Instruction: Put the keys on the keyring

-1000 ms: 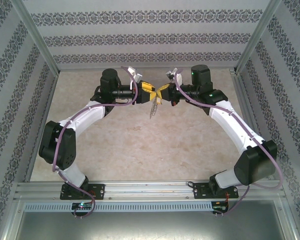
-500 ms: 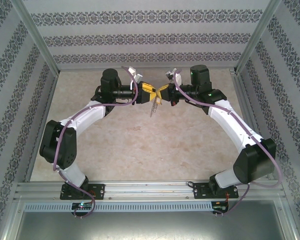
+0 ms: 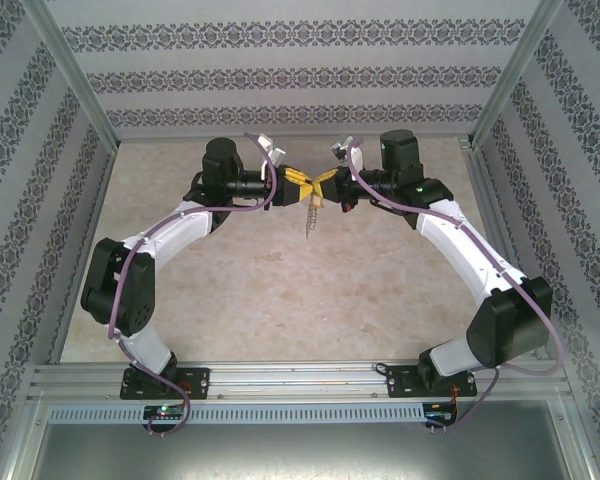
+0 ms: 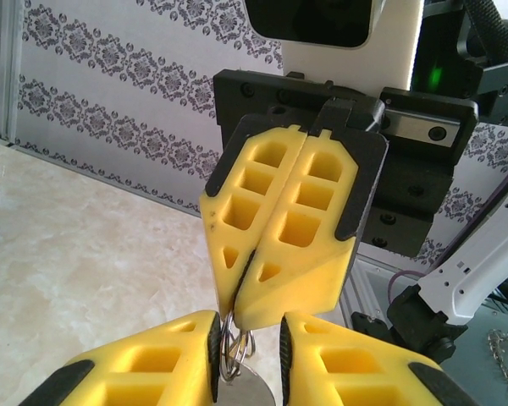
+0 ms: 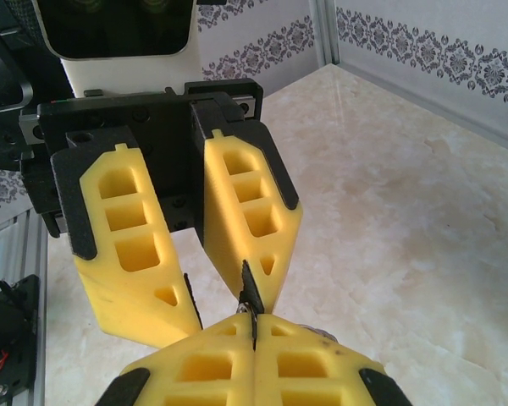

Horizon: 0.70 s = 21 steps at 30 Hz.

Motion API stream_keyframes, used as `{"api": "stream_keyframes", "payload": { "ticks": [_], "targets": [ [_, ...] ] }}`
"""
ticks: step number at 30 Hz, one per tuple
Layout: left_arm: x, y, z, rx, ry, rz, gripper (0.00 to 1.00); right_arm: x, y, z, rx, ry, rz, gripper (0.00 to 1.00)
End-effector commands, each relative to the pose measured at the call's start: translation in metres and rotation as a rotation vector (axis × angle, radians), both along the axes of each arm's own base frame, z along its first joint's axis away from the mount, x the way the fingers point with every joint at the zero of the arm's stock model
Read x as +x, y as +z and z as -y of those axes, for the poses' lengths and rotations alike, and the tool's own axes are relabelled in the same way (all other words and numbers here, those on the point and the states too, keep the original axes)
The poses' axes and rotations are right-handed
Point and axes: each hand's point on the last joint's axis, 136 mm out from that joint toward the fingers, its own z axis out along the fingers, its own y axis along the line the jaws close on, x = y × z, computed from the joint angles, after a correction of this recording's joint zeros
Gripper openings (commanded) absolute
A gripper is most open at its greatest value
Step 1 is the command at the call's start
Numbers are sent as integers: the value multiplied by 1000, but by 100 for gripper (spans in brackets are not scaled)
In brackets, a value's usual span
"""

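Midair, right tool point(image 5: 252, 326) pinching keyring point(image 4: 234, 351) between spread fingers of left tool point(image 4: 249, 331).

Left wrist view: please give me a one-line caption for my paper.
Shut right gripper holds the keyring between the left gripper's open yellow fingers, above the marble-patterned table.

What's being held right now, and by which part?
The right end effector pinches the keyring by its top loop, right at its tip. The left end effector straddles the loops, jaws apart, clamping nothing visibly.
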Motion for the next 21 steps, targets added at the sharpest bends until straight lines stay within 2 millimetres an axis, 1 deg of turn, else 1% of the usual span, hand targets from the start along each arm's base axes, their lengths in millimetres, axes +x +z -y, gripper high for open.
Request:
{"api": "stream_keyframes", "payload": {
  "ticks": [1, 4, 7, 12, 13, 16, 17, 21],
  "targets": [
    [-4, 9, -1, -22, -36, 45, 23, 1, 15, -7, 17, 27, 70, 0],
    [-4, 9, -1, -23, -37, 47, 18, 1, 15, -7, 18, 25, 68, 0],
    [-6, 9, 0, -24, -44, 47, 18, 2, 15, -7, 18, 24, 70, 0],
    [-9, 8, -1, -27, -53, 55, 13, 3, 16, -8, 23, 23, 69, 0],
    [-10, 8, -1, -28, -53, 58, 11, 3, 16, -7, 24, 21, 69, 0],
    [-13, 7, 0, -30, -60, 66, 2, 3, 18, -8, 28, 20, 74, 0],
    [-13, 6, -1, -29, -58, 68, 0, 4, 19, -7, 28, 16, 76, 0],
    [-15, 5, 0, -31, -64, 80, 0, 4, 20, -7, 29, 10, 78, 0]
  ]
}}
